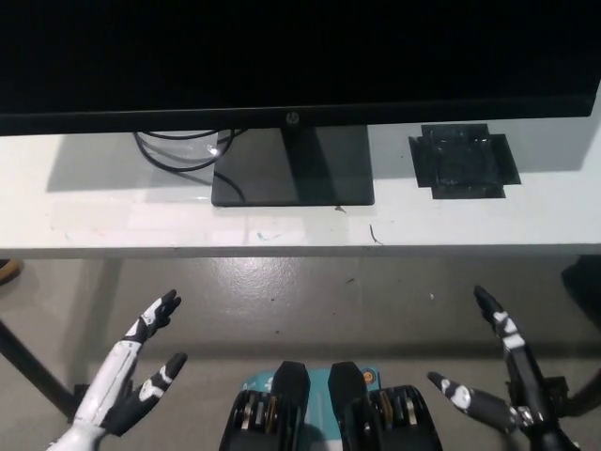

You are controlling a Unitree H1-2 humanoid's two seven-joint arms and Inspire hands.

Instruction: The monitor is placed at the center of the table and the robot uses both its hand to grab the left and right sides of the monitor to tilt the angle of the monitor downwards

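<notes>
Both robot hands hang low over the floor, well short of the counter (488, 225): left robot hand (131, 376) and right robot hand (498, 376), fingers spread, holding nothing. Monitor (291, 56) stands mid-counter on its base (293, 178), cables (178, 150) behind, black tray (464, 160) to its right, contents unreadable.

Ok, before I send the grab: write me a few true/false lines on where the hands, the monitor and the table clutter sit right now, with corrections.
1. Both hands grip the monitor's sides. False: the left hand and right hand are open, low in the head view, over the floor, clear of the monitor.
2. The monitor's stand rests on the white table. True.
3. A black square patch lies right of the stand. True.
4. Cables run right of the stand. False: they loop at its left.
</notes>
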